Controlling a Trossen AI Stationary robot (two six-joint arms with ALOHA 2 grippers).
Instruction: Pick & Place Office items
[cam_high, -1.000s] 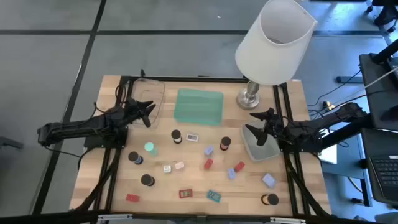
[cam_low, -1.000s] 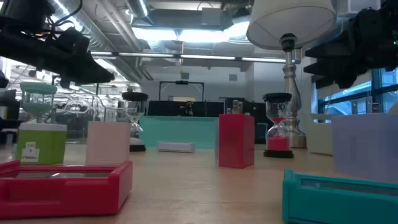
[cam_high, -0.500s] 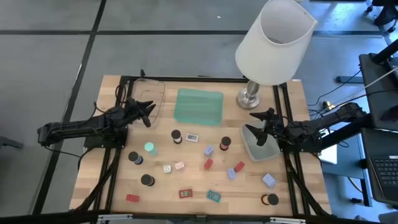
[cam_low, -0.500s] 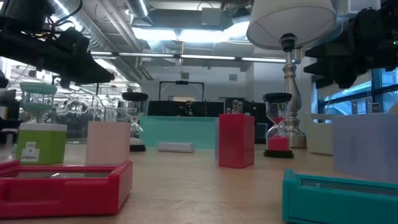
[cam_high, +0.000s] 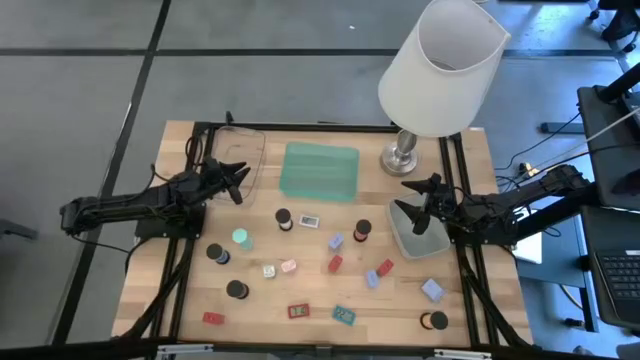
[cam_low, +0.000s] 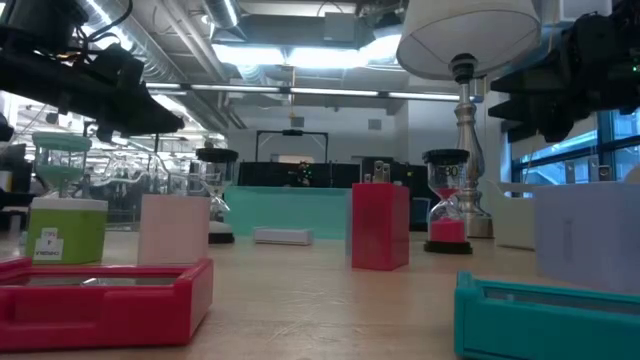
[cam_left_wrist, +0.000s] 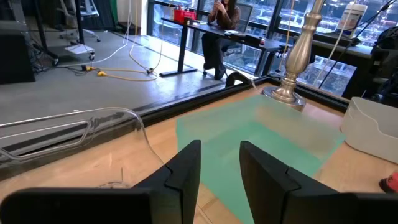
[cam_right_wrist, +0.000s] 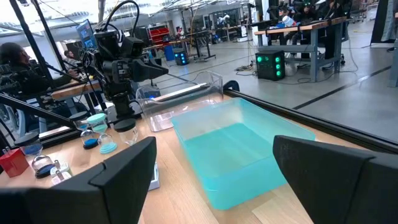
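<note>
Wooden table (cam_high: 470, 145) strewn mid-board; left gripper (cam_high: 237, 181) part open, empty by clear tray (cam_high: 243, 155); right gripper (cam_high: 415, 204) spread above grey tray (cam_high: 410, 244)

red blocks (cam_high: 335, 264): two, mid-table, near lavender ones
lavender blocks (cam_high: 335, 242): three, spread toward the right side
black caps (cam_high: 236, 290): round, scattered left, centre and front right
mint cap (cam_high: 240, 238): upright, left of centre
flat red pieces (cam_high: 299, 312): front edge, beside teal rectangle (cam_high: 344, 315)
</note>
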